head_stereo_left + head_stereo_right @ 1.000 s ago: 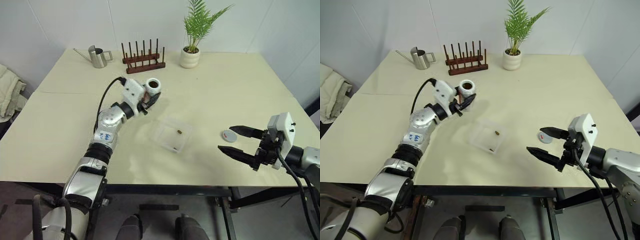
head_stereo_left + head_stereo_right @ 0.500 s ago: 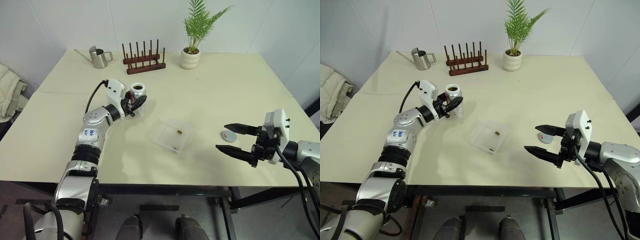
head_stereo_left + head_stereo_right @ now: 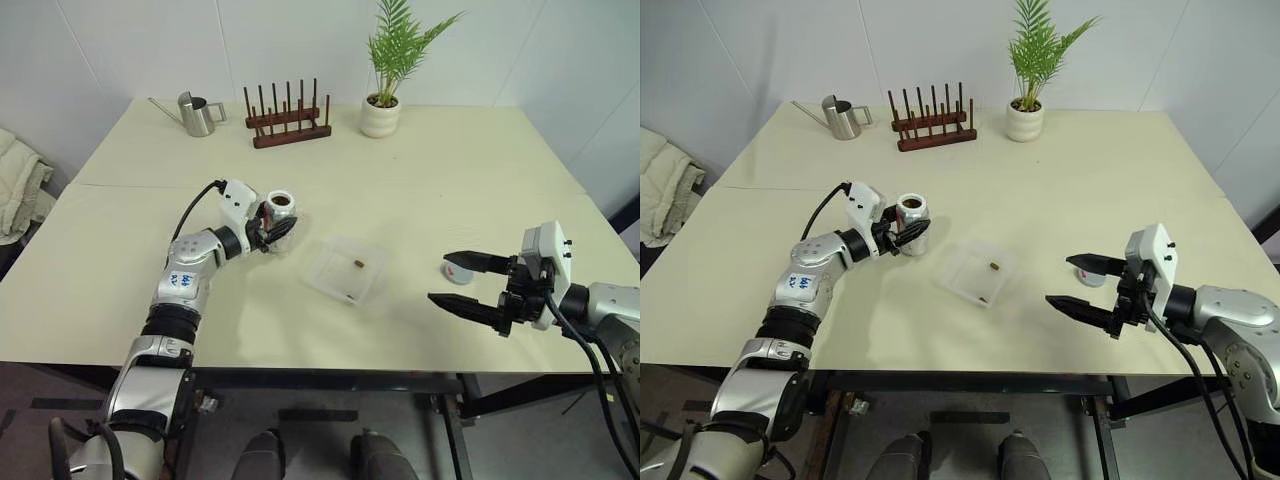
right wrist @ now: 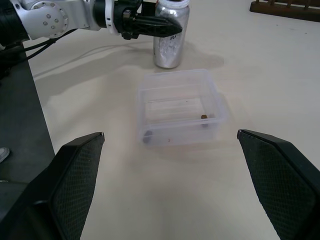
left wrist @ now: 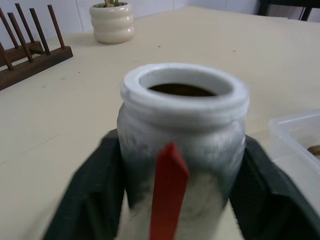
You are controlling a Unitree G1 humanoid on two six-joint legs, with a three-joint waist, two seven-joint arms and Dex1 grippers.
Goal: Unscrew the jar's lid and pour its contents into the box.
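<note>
Table (image 3: 480,170): lid (image 3: 458,271) beside right tool (image 3: 462,283).

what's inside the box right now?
The box holds a few small dark pieces, near its walls. Otherwise bare; its clear plastic hides nothing.

**Left arm reaches in, right arm waits with jaws wide**

The left gripper (image 3: 272,229) points level, toward the robot's right, one black finger on each flank of the jar (image 3: 280,218). The right gripper (image 3: 468,283) hovers level, fingers spread wide, holding nothing.
</note>
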